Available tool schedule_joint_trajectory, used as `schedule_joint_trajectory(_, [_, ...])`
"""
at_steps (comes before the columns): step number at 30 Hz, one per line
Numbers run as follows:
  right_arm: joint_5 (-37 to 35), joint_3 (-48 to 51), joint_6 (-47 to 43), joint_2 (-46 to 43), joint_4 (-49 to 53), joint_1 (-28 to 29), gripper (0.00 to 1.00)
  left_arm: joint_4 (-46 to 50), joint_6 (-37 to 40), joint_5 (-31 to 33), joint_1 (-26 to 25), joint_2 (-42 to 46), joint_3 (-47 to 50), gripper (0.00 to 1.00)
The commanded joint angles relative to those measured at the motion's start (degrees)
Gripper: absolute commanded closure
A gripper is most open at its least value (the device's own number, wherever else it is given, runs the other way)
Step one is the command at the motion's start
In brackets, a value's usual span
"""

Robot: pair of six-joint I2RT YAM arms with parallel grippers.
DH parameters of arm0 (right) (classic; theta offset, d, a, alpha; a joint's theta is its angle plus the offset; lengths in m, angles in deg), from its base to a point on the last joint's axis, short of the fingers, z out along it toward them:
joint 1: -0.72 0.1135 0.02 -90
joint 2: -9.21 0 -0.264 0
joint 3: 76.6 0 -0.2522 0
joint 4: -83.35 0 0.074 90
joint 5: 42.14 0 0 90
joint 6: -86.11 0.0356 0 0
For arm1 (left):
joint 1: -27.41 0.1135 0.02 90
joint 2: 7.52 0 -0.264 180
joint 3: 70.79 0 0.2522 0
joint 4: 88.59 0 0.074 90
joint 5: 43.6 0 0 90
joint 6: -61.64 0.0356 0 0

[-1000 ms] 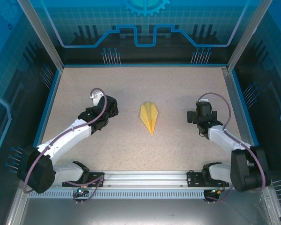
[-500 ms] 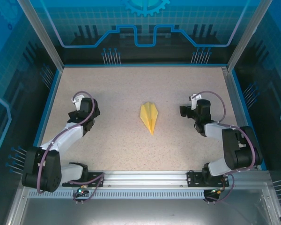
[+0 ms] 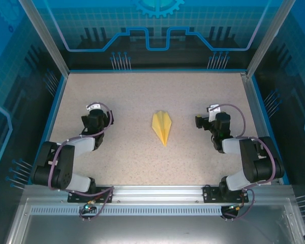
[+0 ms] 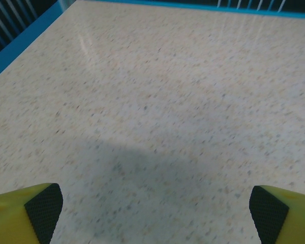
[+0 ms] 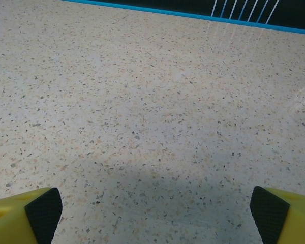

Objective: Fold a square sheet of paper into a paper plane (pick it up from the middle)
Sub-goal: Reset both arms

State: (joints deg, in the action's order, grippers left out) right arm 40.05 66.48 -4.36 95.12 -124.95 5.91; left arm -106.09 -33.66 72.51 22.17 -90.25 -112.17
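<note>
Top external | paper plane (image 3: 162, 127) between left pincer (image 3: 95, 117), right pincer (image 3: 208, 121) | probably flat

No text, brand, number or label can be read. A gear-shaped emblem (image 3: 158, 6) and angular line patterns over a fine grid are printed on the blue back panel (image 3: 157, 30), with no lettering that can be made out. A small white tag (image 3: 95, 106) is seen atop the left arm's wrist and a second white tag (image 3: 212, 108) atop the right arm's; any print on them is too small to be told. The paper plane (image 3: 162, 127) is seen as plain yellow paper
</note>
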Motion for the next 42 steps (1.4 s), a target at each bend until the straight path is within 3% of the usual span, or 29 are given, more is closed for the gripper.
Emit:
schedule_joint_trajectory(1, [1.0, -1.1, 0.4, 0.2, -2.0, -1.0, 0.01, -12.1, 3.0, -8.8, 2.2, -2.4, 3.3, 0.02])
schedule_joint_trajectory(4, [1.0, -1.0, 0.4, 0.2, -2.0, -1.0, 0.01, -20.9, 3.7, -12.1, 3.1, -5.1, 6.5, 0.02])
schedule_joint_trajectory(8, [1.1, -1.0, 0.4, 0.2, -2.0, -1.0, 0.0, -16.0, 3.3, -13.1, 3.4, -4.1, 4.9, 0.02])
schedule_joint_trajectory(42, [1.0, -1.0, 0.5, 0.3, -2.0, -1.1, 0.0, -16.1, 3.5, -13.1, 3.2, -4.3, 4.8, 0.01])
